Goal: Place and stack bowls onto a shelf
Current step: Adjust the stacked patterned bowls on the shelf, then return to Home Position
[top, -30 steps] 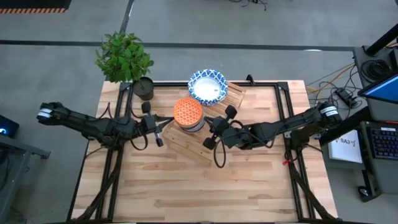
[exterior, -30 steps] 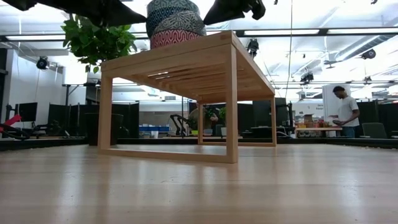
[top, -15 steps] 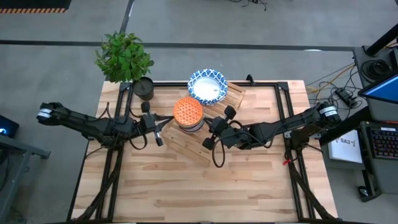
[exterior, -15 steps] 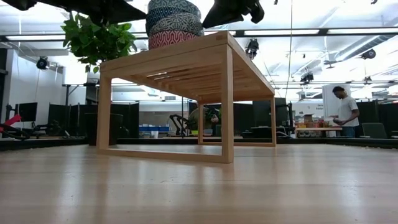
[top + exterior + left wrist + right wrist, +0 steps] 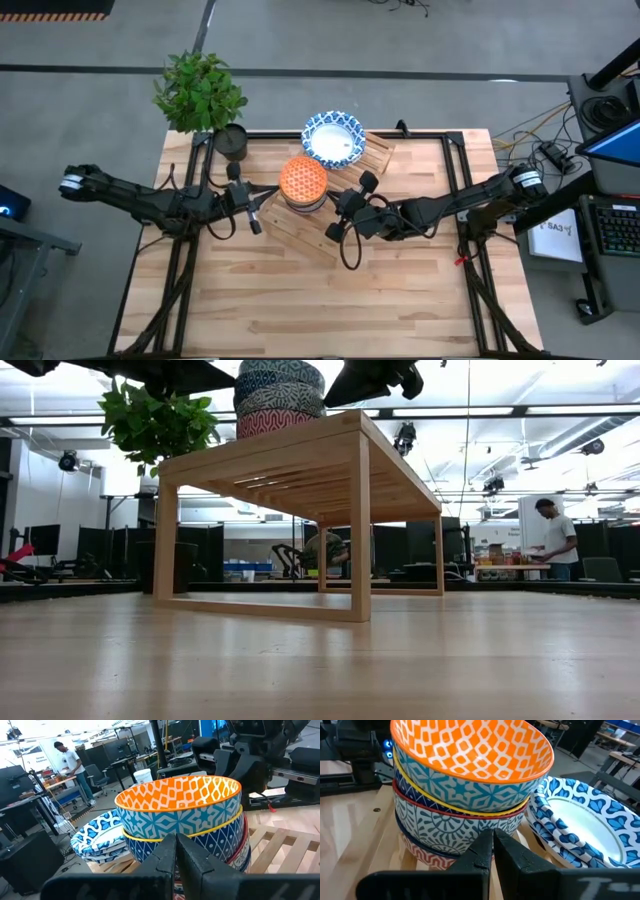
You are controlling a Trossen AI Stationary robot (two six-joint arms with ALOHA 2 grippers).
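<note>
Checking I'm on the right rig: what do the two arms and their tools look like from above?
Both arms are dark, slender and jointed, with black cables looped along them. The left arm has a pale band at its outer end; so does the right arm. The left tool and right tool are black, with narrow black fingers.

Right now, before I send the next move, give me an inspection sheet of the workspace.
Surface: wooden tabletop, bare in front.
Job's things: shelf angled on the table; a stack of small bowls, orange-lined one on top, beside a stack of blue-and-white bowls, both on the shelf.
Clutter: potted plant at the back left corner.
Grippers: left gripper shut, at the small stack's left; right gripper shut, at its right; neither holds anything.
Cables: a bundle off the table's right.
Surroundings: person at a far bench.
</note>
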